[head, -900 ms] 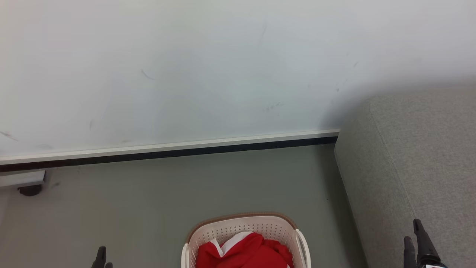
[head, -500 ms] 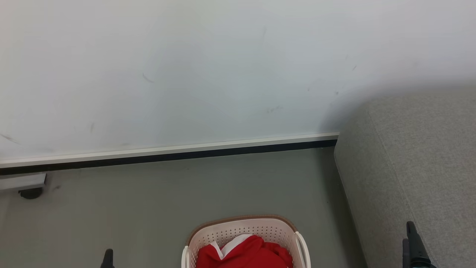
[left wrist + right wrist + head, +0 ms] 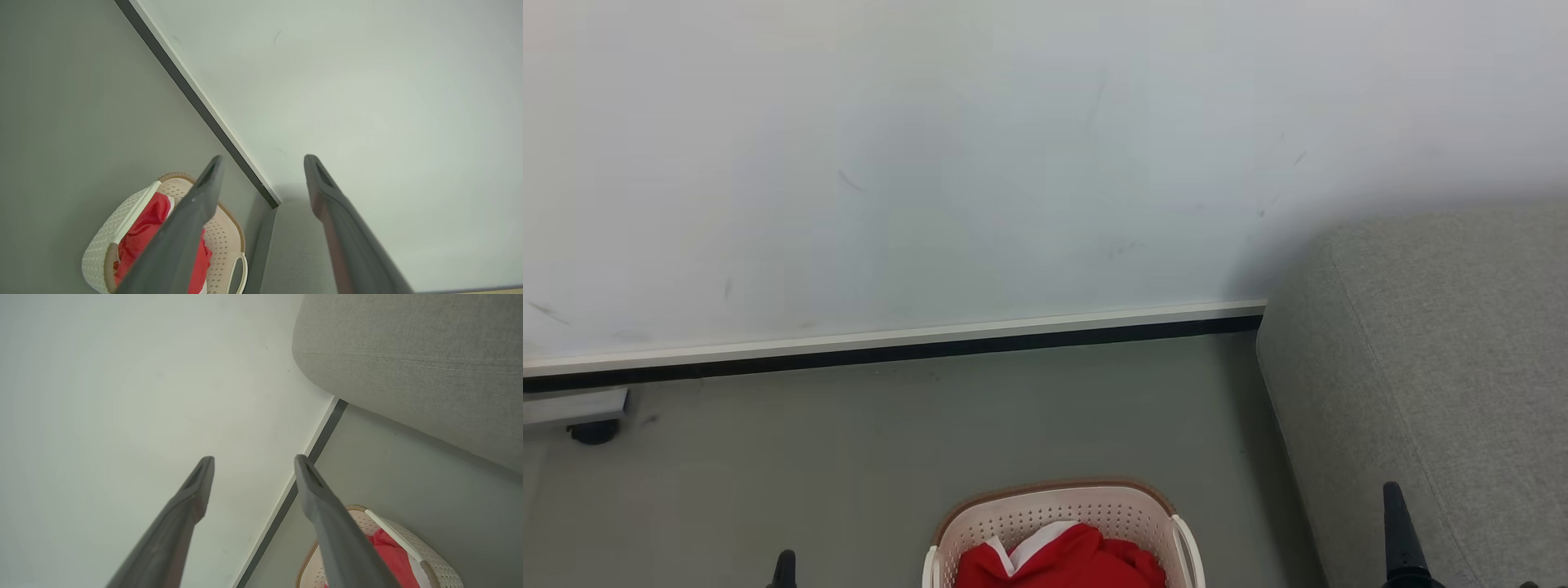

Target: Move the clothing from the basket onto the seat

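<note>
The cream basket stands on the floor at the bottom middle of the head view, with the red clothing with white trim heaped inside. The grey seat fills the right side, close beside the basket. My left gripper is open and empty, held above and to the left of the basket; one fingertip pokes up in the head view. My right gripper is also open and empty, its fingertip in front of the seat's side. The clothing lies below it.
A white wall with a pale and black baseboard runs behind the grey-green floor. A black caster under a pale panel sits at the far left by the wall.
The head camera has tilted up a little, so the scene sits lower. Both grippers' fingertips have drawn inward toward the basket, the left rightward, the right leftward.
</note>
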You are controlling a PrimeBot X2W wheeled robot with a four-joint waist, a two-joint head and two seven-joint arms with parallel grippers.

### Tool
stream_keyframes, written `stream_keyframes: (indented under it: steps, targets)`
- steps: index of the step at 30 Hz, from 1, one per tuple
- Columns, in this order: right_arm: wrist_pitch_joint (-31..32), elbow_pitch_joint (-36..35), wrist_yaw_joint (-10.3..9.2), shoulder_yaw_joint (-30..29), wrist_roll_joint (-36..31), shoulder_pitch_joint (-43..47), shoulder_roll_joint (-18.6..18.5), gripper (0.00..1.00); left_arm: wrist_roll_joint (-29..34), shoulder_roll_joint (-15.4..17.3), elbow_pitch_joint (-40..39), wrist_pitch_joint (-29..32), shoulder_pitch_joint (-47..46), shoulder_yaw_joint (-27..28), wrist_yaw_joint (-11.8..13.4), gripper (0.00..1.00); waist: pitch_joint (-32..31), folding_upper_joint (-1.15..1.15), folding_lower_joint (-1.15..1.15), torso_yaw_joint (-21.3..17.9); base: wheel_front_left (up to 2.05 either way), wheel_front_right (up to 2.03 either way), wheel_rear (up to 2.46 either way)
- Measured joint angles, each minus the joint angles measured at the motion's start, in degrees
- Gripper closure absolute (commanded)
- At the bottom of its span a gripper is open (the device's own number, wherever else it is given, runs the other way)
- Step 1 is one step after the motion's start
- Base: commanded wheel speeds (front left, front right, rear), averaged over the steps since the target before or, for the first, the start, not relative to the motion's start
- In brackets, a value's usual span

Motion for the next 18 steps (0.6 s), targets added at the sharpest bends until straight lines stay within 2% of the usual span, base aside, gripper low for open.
stream_keyframes:
  steps: [18]
  targets:
    - [3.7, -0.5, 0.0, -1.4, -20.2, 0.2, 2.1, 0.0, 18.0, 0.1, -1.0, -3.7, 1.6, -1.3, 0.5, 0.0, -1.0, 0.0, 0.0, 0.0, 0.0, 0.0, 0.0]
